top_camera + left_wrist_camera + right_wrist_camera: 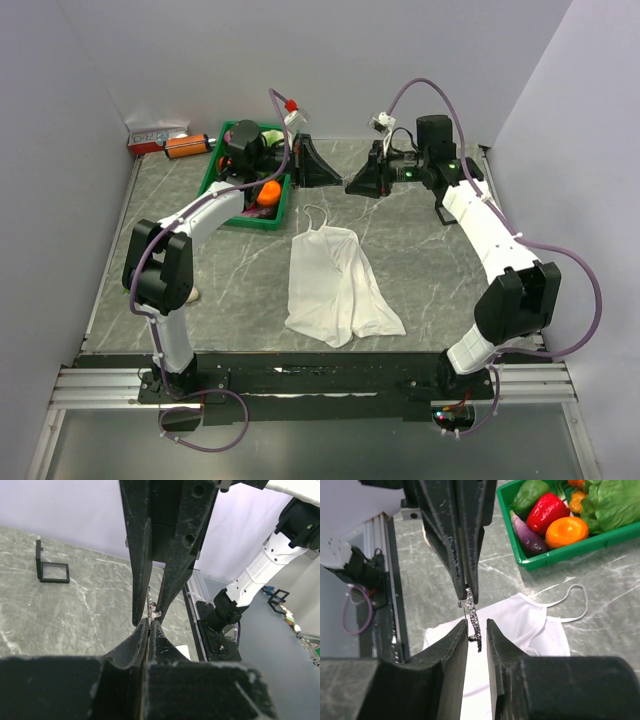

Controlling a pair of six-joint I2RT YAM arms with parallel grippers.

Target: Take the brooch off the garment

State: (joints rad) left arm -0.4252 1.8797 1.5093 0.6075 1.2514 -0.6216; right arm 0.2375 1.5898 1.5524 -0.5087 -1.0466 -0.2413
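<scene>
The brooch (474,622), a thin sparkling strip with a pin, hangs in the air at the back of the table, well above the garment (335,285). My left gripper (468,594) is shut on the brooch's upper end (154,612). My right gripper (477,624) faces it, its fingers either side of the strip's lower part, a narrow gap showing on each side. In the top view the two grippers (335,178) (352,185) meet tip to tip. The white garment (520,625) lies flat, its straps toward the back.
A green bin (215,178) of vegetables stands at the back left, its rim (555,556) close to the garment's straps. An orange and red object (165,144) lies in the back left corner. A small black bracket (50,571) stands on the table.
</scene>
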